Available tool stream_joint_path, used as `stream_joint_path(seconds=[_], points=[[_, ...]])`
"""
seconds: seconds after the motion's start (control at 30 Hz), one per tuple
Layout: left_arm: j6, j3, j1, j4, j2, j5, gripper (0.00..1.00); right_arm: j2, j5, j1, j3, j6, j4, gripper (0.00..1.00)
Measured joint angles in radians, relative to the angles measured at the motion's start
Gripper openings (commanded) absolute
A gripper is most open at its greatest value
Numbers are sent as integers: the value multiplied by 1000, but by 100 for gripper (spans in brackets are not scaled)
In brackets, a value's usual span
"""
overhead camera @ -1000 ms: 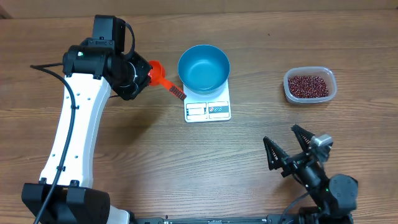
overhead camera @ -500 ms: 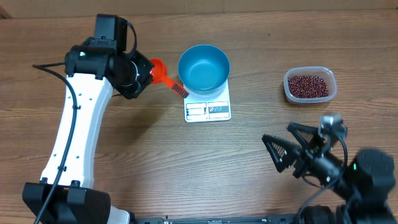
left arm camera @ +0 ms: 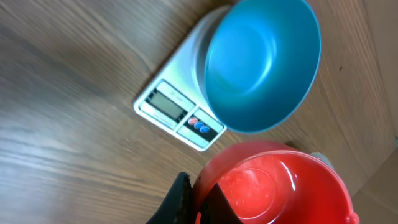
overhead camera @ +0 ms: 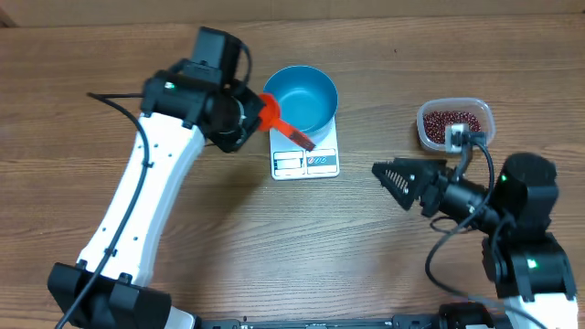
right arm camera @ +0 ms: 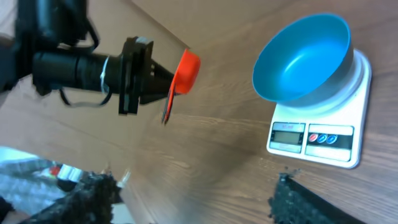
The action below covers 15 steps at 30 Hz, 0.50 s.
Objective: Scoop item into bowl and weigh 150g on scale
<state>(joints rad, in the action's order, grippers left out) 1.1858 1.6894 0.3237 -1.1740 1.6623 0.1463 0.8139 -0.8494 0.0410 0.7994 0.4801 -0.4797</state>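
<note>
The blue bowl (overhead camera: pixel 300 99) (left arm camera: pixel 261 62) (right arm camera: pixel 305 59) stands on the white scale (overhead camera: pixel 309 161) (left arm camera: pixel 171 107) (right arm camera: pixel 317 134); nothing shows inside it. My left gripper (overhead camera: pixel 259 117) (left arm camera: pixel 199 205) (right arm camera: pixel 152 74) is shut on an orange-red scoop (overhead camera: pixel 276 114) (left arm camera: pixel 280 186) (right arm camera: pixel 185 68) held at the bowl's left rim. The scoop's cup looks empty. Dark red beans (overhead camera: pixel 448 122) lie in a clear tub (overhead camera: pixel 484 111) at the right, partly hidden by my right arm. My right gripper (overhead camera: pixel 391 180) (right arm camera: pixel 196 199) is open, points left beside the scale, and holds nothing.
The scoop's handle (overhead camera: pixel 302 139) reaches over the scale's top. Bare wooden table (overhead camera: pixel 274 238) lies in front of the scale and between the arms. The left arm's white link (overhead camera: pixel 137 201) crosses the left side of the table.
The left arm has swung right, bringing the scoop from left of the scale to the bowl's rim. The right arm has risen and turned left, near the tub, its jaws slightly narrower.
</note>
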Motion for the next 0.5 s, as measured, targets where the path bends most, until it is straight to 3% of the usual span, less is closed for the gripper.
stream_joint_path(seconds=[0.2, 0.5], points=[[112, 0, 63, 8, 0, -40, 4, 111, -7, 10, 0, 105, 74, 67], [214, 0, 88, 56, 0, -56, 4, 204, 97, 174, 0, 249, 264, 64]])
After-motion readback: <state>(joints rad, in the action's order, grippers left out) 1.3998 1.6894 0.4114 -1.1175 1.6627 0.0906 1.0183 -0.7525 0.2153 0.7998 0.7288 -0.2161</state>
